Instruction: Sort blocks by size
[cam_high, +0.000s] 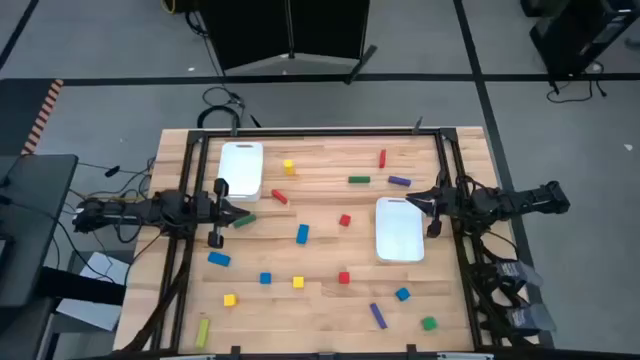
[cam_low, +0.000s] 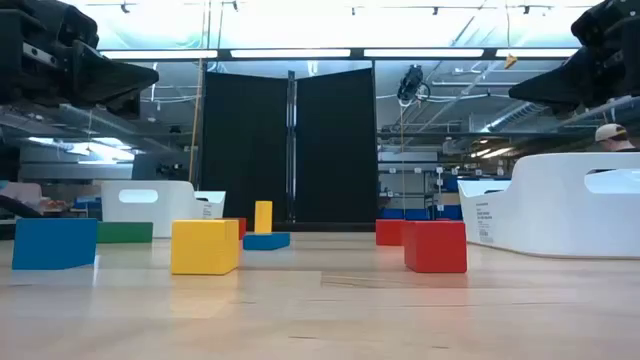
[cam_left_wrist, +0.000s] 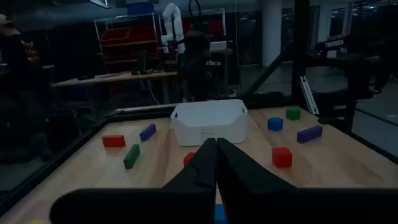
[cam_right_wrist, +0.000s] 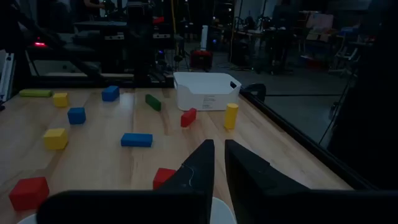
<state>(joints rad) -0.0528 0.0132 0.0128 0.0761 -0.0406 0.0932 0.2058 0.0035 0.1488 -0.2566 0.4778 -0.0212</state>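
Note:
The blocks lie scattered over the wooden table (cam_high: 320, 300): small cubes such as a yellow cube (cam_high: 229, 299), a red cube (cam_high: 344, 278) and a blue cube (cam_high: 265, 278), and longer bars such as a green bar (cam_high: 358, 180) and a purple bar (cam_high: 399, 181). My left gripper (cam_left_wrist: 216, 149) is shut and hovers at the table's left side (cam_high: 232, 212), next to a green bar (cam_high: 243, 220). My right gripper (cam_right_wrist: 219, 149) is slightly open with nothing between its fingers. It hangs above the far edge of the right white bin (cam_high: 399, 232).
A second white bin (cam_high: 241, 170) stands at the far left. Black frame rails (cam_high: 190, 250) run along the table's left and right sides. Open wood lies in the middle, between the scattered blocks. A yellow cube (cam_low: 204, 247) and a red cube (cam_low: 435, 246) sit near the front edge.

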